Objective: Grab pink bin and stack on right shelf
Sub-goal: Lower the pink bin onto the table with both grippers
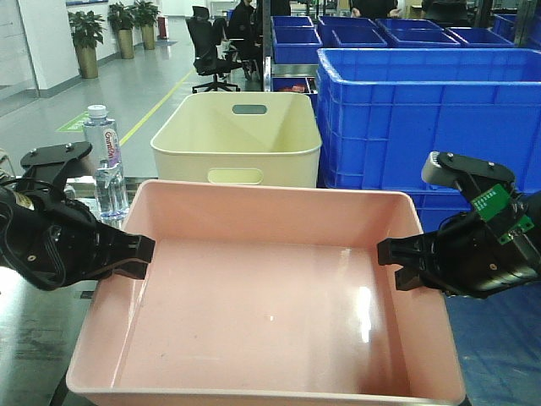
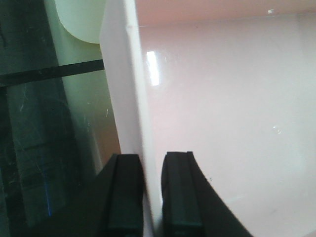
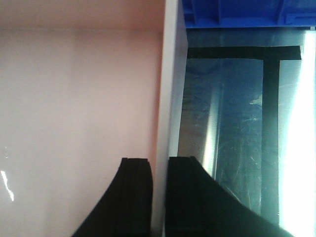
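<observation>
Front view: the pink bin [image 1: 270,313] sat right between the arms, long axis running side to side as far as I could tell. The left gripper [image 1: 142,254] was on its left wall and the right gripper [image 1: 390,260] on its right wall, so neither arm was nearer. A cream bin [image 1: 241,139] and blue crates [image 1: 423,110] stood just behind, with a water bottle [image 1: 106,161] near the bin's back-left corner.

Left wrist view: the fingers [image 2: 126,192] pinched the wall, one inside, one outside, with the dark glossy shelf [image 2: 44,148] below.

Right wrist view: same pinch, and the black-taped shelf spread out to the right. Couldn't tell if the bin rested on it or hung just above.
</observation>
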`<state>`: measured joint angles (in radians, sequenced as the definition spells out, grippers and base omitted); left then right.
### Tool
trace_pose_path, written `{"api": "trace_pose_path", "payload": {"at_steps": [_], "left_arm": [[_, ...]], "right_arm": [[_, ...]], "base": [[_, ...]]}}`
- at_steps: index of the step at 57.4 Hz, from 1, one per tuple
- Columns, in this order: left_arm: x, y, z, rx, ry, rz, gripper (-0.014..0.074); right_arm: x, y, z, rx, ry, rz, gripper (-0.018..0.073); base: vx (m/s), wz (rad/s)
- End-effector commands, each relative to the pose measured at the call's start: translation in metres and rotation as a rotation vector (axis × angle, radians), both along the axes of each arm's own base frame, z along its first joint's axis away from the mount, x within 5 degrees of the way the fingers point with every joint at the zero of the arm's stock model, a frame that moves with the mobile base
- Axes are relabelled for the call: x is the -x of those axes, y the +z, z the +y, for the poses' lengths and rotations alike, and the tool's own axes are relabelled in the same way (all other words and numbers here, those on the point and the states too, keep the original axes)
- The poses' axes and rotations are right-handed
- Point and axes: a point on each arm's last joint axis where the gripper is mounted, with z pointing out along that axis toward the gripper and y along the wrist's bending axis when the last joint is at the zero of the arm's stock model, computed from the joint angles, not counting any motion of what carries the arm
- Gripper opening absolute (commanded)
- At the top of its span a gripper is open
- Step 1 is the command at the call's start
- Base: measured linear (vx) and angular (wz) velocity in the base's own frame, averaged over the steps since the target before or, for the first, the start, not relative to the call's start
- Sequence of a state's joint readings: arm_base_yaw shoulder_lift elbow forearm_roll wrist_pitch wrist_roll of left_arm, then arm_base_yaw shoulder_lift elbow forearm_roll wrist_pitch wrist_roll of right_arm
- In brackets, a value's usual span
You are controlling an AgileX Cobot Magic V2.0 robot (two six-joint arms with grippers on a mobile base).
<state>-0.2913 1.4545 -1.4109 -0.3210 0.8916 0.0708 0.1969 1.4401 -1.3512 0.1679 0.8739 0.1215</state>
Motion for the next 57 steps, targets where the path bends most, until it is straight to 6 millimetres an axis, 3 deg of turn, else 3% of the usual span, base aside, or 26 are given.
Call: {"api": "trace_pose_path", "payload": {"at_steps": [1,21,37,49,57], "left_arm": [[0.008,0.029,0.002,0.055,0.008,-0.134,-0.0005],[0.004,0.025,0.001,0.058,0.016,-0.120,-0.0005],[-0.017,-0.017,-0.007,0.006,-0.004,0.080,-0.0005],[-0.026,-0.029,-0.009,-0.008,-0.001,0.106,0.0013],[-0.031,-0.033,-0.008,-0.035,0.005,0.095,0.0073]], "right_arm": [[0.003,0.027,-0.005,-0.011,-0.012,-0.143,-0.0008],[0.000,0.026,-0.004,-0.025,-0.020,-0.151,-0.0008],[-0.018,-0.010,-0.001,0.007,-0.024,0.011,-0.0008],[-0.031,-0.036,0.002,0.027,-0.019,0.110,0.0000],[-0.037,-0.047,0.003,0.035,-0.019,0.139,0.0048]], "base": [[0.00,0.00],[0.00,0.00],[0.00,0.00],[0.00,0.00],[0.00,0.00]]}}
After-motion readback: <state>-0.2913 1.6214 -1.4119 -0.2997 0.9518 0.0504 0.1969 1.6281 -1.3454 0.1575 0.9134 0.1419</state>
